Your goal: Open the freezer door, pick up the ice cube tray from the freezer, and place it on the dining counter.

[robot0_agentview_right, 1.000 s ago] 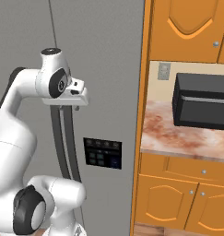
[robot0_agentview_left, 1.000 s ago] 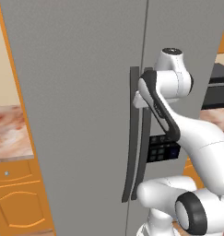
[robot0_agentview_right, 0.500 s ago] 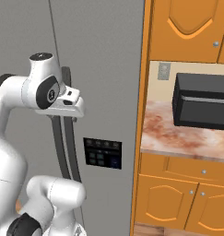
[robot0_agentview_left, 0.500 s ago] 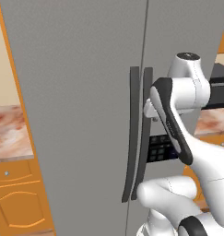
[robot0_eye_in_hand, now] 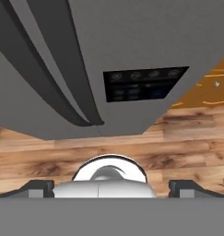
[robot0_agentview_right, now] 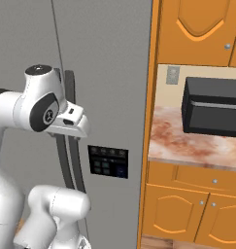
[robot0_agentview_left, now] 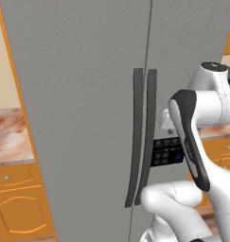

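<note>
Across the left base view, we saw the freezer door (robot0_agentview_left: 192, 52) as the narrower grey panel at three o'clock of the centre seam, shut flush with the wider door (robot0_agentview_left: 78, 94). Its long curved dark handle (robot0_agentview_left: 148, 137) ran down just right of the seam, and the wider door's handle (robot0_agentview_left: 134, 137) stood just beside it at nine o'clock. The black keypad panel (robot0_agentview_left: 166, 151) sat at about four o'clock of the freezer handle, partly behind our white arm.

From the right base view, we saw the gripper (robot0_agentview_right: 73, 127) close in front of the freezer handle (robot0_agentview_right: 71, 146), apart from it. The hand view showed its two dark fingertips (robot0_eye_in_hand: 37, 188) spread wide near the bottom corners with nothing between them, so the claw was released. Ahead of them lay the same keypad (robot0_eye_in_hand: 143, 83), the two handles (robot0_eye_in_hand: 62, 69) at ten o'clock, and wooden floor (robot0_eye_in_hand: 132, 147) below.

At three o'clock of the fridge in the right base view stood a black microwave (robot0_agentview_right: 211, 107) on a marbled counter (robot0_agentview_right: 187, 143) over orange cabinets (robot0_agentview_right: 187, 214).

We could not see the ice cube tray or the dining counter.
</note>
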Robot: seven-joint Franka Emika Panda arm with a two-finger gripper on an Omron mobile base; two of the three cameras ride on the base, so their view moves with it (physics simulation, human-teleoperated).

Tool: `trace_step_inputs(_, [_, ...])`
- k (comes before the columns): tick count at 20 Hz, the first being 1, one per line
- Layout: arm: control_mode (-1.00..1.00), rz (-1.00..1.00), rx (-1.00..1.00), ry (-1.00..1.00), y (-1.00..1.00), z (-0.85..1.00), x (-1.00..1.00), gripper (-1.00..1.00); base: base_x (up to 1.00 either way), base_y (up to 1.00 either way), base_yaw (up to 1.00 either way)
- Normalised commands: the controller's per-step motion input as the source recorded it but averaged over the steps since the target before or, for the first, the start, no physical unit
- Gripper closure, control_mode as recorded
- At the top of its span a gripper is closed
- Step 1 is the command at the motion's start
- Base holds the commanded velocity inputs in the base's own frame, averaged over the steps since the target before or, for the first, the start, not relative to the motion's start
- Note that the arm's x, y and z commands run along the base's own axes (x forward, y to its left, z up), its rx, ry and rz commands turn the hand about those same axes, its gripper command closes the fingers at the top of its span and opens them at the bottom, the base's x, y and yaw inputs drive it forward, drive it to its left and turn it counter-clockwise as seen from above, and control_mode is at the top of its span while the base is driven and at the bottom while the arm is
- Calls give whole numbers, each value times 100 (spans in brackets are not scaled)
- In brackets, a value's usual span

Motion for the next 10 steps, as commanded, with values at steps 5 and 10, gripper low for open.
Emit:
trace_step_inputs(5, [-100, -2, 0, 0, -8, 0, -32, -100, 0, 0, 0])
trace_step_inputs(10, [100, 0, 0, 0, 0, 0, -6, -100, -32, 2, 0])
